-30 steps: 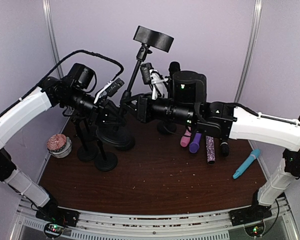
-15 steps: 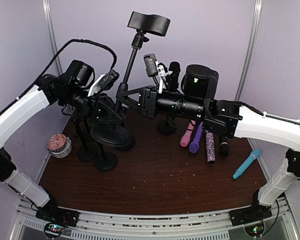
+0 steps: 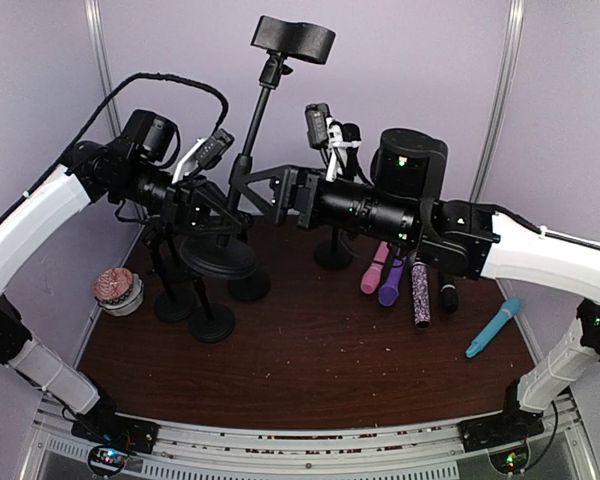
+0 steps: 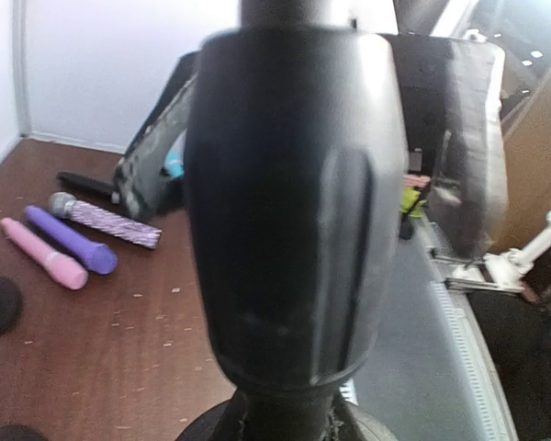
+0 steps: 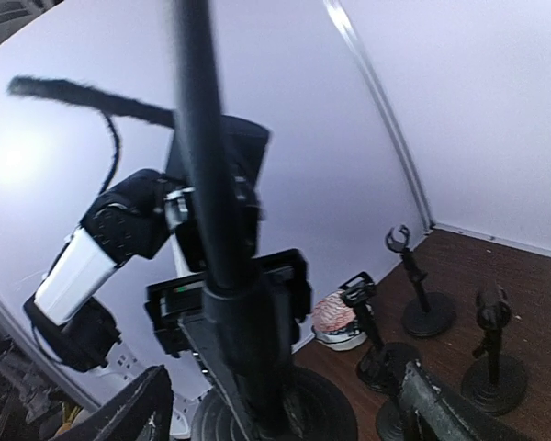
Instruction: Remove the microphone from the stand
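The left tool [image 4: 312, 165] is clamped tight on the thin pole just below the thick collar of the black metal stand [image 3: 258, 120]. It holds the stand tilted, and the round base [image 3: 218, 255] appears raised off the dark brown wooden counter [image 3: 310, 380]. The right tool [image 5: 285, 372] is spread wide. Its fingers [image 5: 445, 409] sit on either side of the pole without touching it, so it has hold of nothing. The empty curved holder sits crosswise at the very top of the stand, high above both tools and apart from them. There is no microphone to draw out of this stand, as I judge it.
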Robot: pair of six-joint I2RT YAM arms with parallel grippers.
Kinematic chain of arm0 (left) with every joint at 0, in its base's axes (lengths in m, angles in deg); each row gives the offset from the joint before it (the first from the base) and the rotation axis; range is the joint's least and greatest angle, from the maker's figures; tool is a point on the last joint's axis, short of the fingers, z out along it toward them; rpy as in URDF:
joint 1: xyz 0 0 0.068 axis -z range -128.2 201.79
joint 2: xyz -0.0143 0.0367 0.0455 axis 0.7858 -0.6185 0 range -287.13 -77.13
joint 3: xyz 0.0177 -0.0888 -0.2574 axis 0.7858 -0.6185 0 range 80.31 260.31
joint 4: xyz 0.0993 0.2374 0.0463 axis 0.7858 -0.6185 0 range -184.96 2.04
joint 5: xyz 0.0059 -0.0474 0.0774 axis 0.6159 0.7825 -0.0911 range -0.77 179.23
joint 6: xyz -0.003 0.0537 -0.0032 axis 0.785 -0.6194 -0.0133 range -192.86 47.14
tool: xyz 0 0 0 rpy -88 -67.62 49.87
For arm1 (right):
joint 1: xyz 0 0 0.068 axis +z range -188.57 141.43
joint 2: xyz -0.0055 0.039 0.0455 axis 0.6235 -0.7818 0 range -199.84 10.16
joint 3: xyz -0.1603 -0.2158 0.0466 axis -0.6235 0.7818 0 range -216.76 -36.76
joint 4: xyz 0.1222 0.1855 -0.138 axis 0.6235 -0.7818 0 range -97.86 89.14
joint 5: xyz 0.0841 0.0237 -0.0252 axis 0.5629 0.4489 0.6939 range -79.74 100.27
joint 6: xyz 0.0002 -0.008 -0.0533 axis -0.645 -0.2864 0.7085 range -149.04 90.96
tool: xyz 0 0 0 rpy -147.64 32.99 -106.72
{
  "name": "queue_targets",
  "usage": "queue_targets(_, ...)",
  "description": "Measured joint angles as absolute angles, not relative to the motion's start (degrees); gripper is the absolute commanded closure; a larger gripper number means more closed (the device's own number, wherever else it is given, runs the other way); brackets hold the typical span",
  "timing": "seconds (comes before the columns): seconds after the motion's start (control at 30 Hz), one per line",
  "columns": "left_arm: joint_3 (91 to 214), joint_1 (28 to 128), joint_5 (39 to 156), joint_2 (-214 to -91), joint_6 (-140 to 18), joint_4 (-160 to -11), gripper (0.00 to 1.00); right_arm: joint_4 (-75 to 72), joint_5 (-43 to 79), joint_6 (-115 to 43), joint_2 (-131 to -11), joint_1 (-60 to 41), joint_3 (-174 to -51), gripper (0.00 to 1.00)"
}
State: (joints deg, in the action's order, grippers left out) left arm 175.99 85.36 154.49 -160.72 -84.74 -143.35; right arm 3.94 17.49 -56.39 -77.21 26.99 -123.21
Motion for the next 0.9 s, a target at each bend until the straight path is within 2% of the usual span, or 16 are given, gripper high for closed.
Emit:
queue_targets(0.2, 177.37, 84.61, 146.77, -160.72, -86.27, -143.31, 1.0, -1.68, 5.6, -59.12, -77.02, 27.49, -123.87, 0.24)
queue_targets(0.5, 177.37, 84.61, 141.72, -161.09, -88.33, -143.35, 1.0, -2.45, 5.71, -58.97, -80.97, 27.99, -130.1, 0.33)
queue_targets(0.8, 177.37, 84.61, 141.68, -161.12, -89.02, -143.4, 1.0, -4.41, 7.46, -58.71, -85.82, 27.99, -135.96, 0.6)
queue_targets(0.9, 177.37, 84.61, 141.7, -161.18, -89.22, -143.53, 1.0, -4.65, 8.9, -58.53, -86.13, 27.95, -135.96, 0.73)
